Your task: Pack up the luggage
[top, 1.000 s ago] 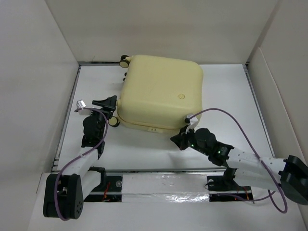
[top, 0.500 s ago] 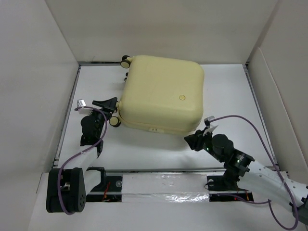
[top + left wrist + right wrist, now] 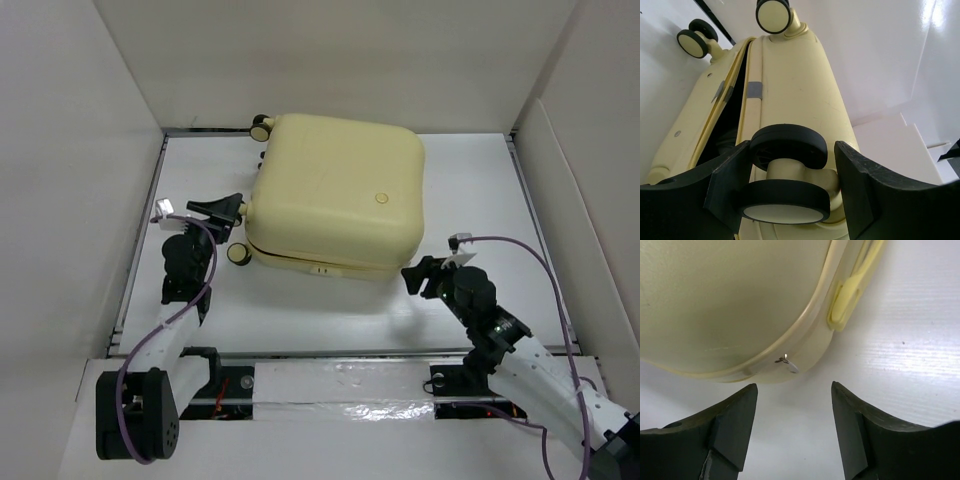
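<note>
The luggage (image 3: 335, 195) lies flat on the white worktop (image 3: 330, 310), in the middle and nearer the back. It could slide or turn. It is not shut tight on the wheel side, where a dark crack (image 3: 737, 102) shows between its two halves. If a gripper tugs or bumps hard, the crack could get bigger, or the case could scoot away. The little metal tab (image 3: 788, 365) on the rim is tiny and easy to miss, so a grab there could catch only air.

One caster wheel (image 3: 787, 165) on the left side of the case sits right between the fingers of the left gripper (image 3: 226, 207). I cannot tell if they squeeze it. The right gripper (image 3: 425, 278) is wide open and holds nothing. It is just beside the near right corner of the case, not touching it, and the tab is just ahead of it.
</note>
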`<state>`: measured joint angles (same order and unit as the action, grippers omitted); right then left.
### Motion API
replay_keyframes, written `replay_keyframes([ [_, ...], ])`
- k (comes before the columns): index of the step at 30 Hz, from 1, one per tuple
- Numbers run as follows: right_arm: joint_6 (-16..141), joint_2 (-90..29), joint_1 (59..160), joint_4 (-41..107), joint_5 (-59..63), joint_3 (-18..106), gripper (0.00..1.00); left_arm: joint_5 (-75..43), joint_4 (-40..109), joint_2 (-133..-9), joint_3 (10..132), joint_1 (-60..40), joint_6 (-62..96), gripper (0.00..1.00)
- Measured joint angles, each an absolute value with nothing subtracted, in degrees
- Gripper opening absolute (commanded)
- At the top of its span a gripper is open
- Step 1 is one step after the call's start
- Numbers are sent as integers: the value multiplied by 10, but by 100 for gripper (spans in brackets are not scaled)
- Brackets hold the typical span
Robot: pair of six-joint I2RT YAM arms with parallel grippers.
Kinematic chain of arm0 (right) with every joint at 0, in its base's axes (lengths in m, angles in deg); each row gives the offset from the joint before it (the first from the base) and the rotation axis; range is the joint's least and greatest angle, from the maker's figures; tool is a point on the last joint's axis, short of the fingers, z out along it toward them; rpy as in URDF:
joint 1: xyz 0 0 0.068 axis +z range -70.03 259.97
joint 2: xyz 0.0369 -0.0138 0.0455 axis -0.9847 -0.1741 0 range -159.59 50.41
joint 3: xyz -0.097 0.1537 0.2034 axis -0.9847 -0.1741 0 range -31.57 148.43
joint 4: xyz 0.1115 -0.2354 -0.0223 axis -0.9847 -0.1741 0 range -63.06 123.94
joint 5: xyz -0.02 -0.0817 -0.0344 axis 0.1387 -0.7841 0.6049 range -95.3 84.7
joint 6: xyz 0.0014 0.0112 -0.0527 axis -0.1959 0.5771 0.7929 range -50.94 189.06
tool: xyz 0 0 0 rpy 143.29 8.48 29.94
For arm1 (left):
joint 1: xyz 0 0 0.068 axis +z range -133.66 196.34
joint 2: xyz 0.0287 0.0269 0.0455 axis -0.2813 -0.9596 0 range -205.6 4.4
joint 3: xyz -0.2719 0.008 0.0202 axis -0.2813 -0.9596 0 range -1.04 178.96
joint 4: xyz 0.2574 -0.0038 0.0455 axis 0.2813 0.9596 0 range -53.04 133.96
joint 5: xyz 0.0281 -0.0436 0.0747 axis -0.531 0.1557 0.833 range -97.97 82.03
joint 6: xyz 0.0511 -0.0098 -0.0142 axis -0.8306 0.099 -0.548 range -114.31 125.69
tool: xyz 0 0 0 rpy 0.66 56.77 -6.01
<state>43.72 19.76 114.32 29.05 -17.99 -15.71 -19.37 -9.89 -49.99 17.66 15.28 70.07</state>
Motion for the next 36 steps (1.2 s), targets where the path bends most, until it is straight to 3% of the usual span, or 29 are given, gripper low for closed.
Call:
replay_keyframes([
  [7,496,135,1080,360,-81,-157,66,-192,-55,-494,196,154,705,0],
  [8,503,121,1077,371,-70,-157,58,-189,-52,-495,196,155,705,0],
  [15,536,67,1070,453,-18,-165,43,-189,-54,-526,196,176,708,0],
  [19,545,38,1070,512,3,-176,27,-188,-71,-542,192,177,711,0],
  [20,547,31,1069,521,7,-176,18,-186,-76,-547,191,177,712,0],
  [24,555,-5,1066,561,9,-176,0,-178,-98,-567,181,179,714,0],
  [31,547,-19,1069,606,1,-193,0,-172,-117,-581,172,179,712,0],
  [35,535,11,1086,598,-22,-203,0,-156,-107,-569,172,179,700,69],
  [36,532,19,1086,591,-26,-203,0,-148,-98,-558,172,178,695,74],
])
